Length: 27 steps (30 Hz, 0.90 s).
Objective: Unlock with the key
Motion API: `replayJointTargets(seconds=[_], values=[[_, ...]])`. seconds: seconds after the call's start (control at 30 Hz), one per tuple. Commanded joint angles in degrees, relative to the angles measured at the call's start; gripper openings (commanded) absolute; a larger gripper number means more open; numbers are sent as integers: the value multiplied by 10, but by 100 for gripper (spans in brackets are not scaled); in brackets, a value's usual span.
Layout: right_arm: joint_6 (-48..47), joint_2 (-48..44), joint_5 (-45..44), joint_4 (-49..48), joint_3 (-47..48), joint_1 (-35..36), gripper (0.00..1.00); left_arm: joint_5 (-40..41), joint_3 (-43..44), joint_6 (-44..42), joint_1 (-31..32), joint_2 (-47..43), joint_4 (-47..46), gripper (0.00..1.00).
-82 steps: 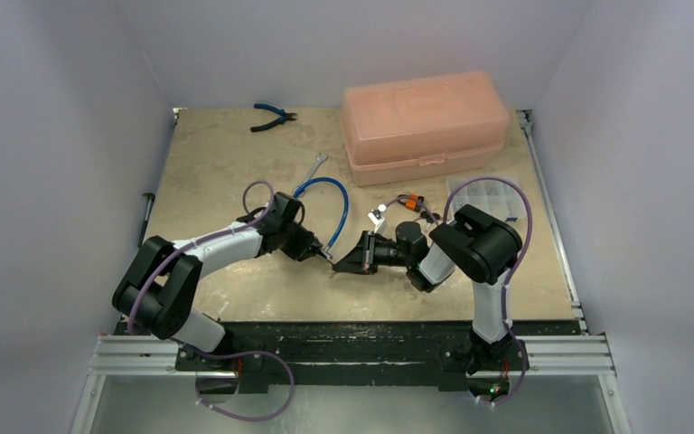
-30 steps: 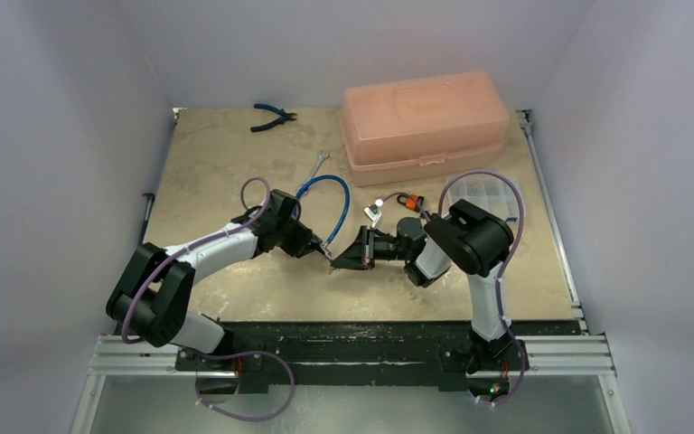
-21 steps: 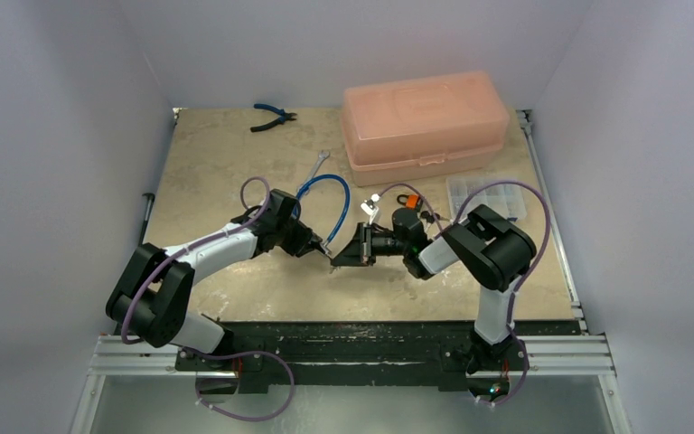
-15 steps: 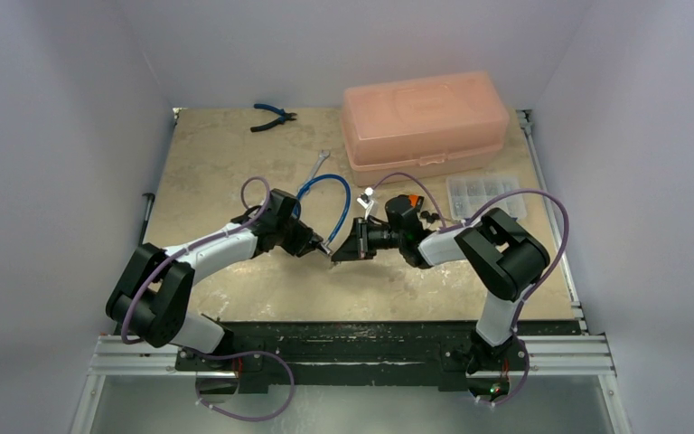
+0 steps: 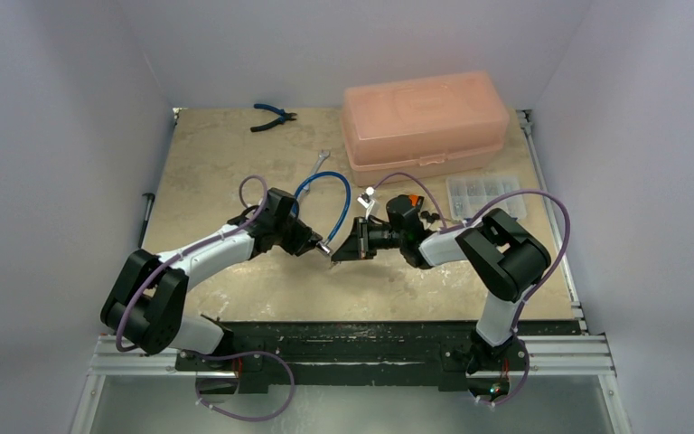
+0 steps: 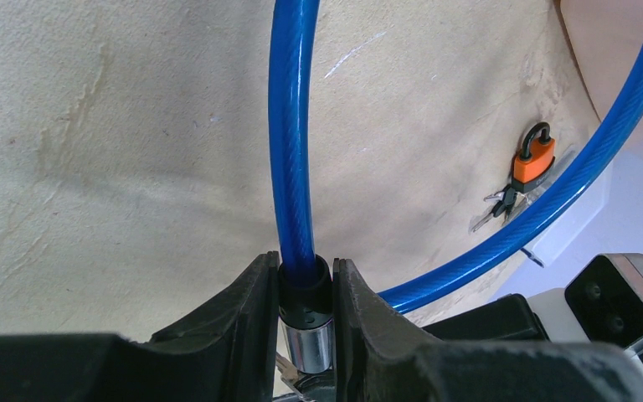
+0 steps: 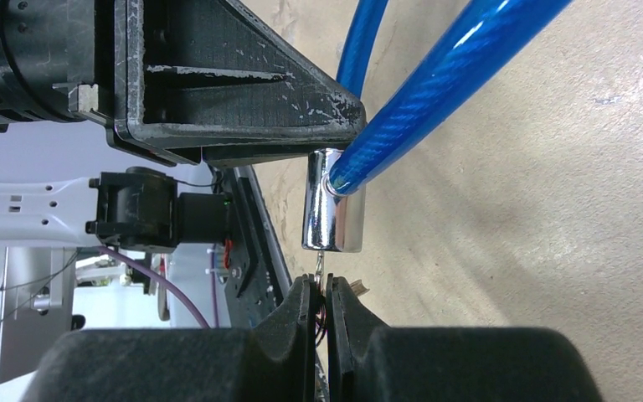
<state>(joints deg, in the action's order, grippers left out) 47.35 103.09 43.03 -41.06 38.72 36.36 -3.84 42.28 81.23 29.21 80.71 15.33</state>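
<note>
A blue cable lock [image 5: 330, 197] loops on the table. My left gripper [image 5: 322, 246] is shut on its black and chrome lock barrel [image 6: 306, 322]; the blue cable [image 6: 291, 142] rises from between the fingers in the left wrist view. My right gripper [image 5: 339, 250] faces it from the right and is shut on a small key [image 7: 320, 270]. The key's blade is in the end of the chrome barrel [image 7: 331, 216]. The two grippers meet tip to tip at the table's middle.
A pink plastic toolbox [image 5: 425, 123] stands at the back right. A clear parts organiser [image 5: 486, 193] lies in front of its right end. An orange padlock with keys [image 5: 409, 201] lies behind the right gripper, also in the left wrist view [image 6: 532, 162]. Blue pliers [image 5: 273, 116] and a wrench [image 5: 318, 165] lie at the back.
My right arm has swung its elbow out to the right and its wrist has rolled, with the gripper still on the key at the barrel. My left arm shifted slightly back.
</note>
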Motion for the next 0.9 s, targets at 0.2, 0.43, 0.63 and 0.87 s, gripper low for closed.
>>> replayJointTargets(seconds=[0.2,0.43,0.63,0.87], values=[[131,29,-38,-167,-36,-9,0,-69,3,3,8,-30,-34,0],[193,71,-26,-255,-32,-10,0,-72,-1,3,8,-35,-32,0],[121,42,-45,-152,-11,-10,0,-74,-2,5,9,-39,-31,0],[-9,-3,-125,20,40,-9,0,-77,3,7,18,-39,-30,0]])
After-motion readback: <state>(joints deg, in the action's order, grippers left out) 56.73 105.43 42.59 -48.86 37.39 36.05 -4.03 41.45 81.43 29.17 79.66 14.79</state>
